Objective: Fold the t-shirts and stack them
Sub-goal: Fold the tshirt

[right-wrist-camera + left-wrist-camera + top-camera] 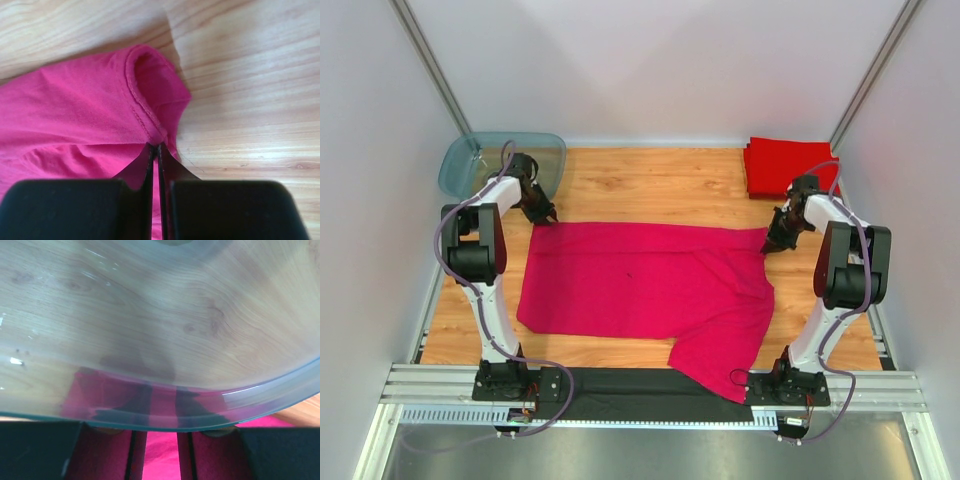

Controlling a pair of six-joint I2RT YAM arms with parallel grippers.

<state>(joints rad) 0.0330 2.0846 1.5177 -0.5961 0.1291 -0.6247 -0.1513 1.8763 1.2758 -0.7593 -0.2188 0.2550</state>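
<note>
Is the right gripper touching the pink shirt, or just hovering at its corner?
Touching. In the right wrist view, the right gripper is shut, with the hemmed edge of the pink shirt pinched between its fingertips and no gap.

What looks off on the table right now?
The magenta shirt lies askew. Its near-right part spills past the near edge of the table onto the black strip at the front. The folded red stack in the far-right corner looks neat.
</note>
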